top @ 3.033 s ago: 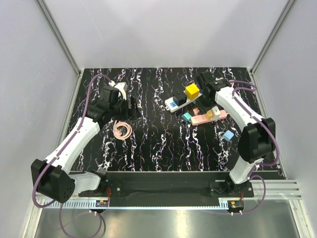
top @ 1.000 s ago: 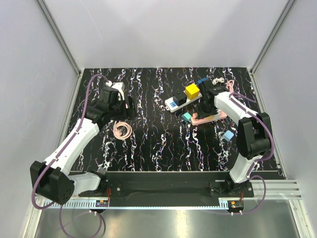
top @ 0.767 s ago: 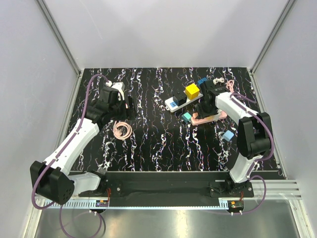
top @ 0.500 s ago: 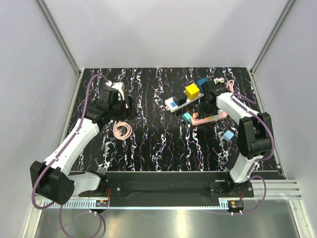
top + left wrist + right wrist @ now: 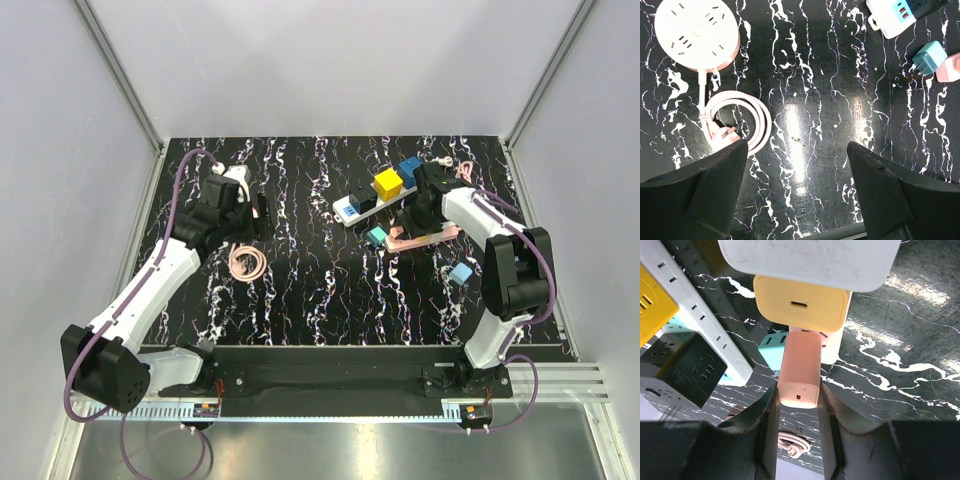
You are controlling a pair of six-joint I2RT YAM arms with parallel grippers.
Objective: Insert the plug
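Two arms are out over the black marbled surface (image 5: 320,290). My right arm (image 5: 468,212) reaches to about 2 o'clock on the surface. The right jaws are closed partway on the pink plug (image 5: 799,365), one finger pressed on each long side. The plug's near end face, with a small slot in it, looks straight at my wrist camera.

In that view a yellow adapter (image 5: 800,302) sits at 12 o'clock from the plug, right against its far end. I cannot tell whether the two touch. A teal adapter (image 5: 771,346) shows at 10 o'clock of the plug, behind it. A white strip (image 5: 705,330) runs along at 9 to 10 o'clock, carrying a yellow cube (image 5: 651,301) and a black cube (image 5: 682,366).

My left arm (image 5: 165,270) is out at about 10 o'clock on the surface. The left jaws stand wide open with nothing in them, above bare surface. In the left wrist view a round socket hub (image 5: 696,32) lies at 10 o'clock, and its coiled cable (image 5: 737,122) at 9 o'clock.
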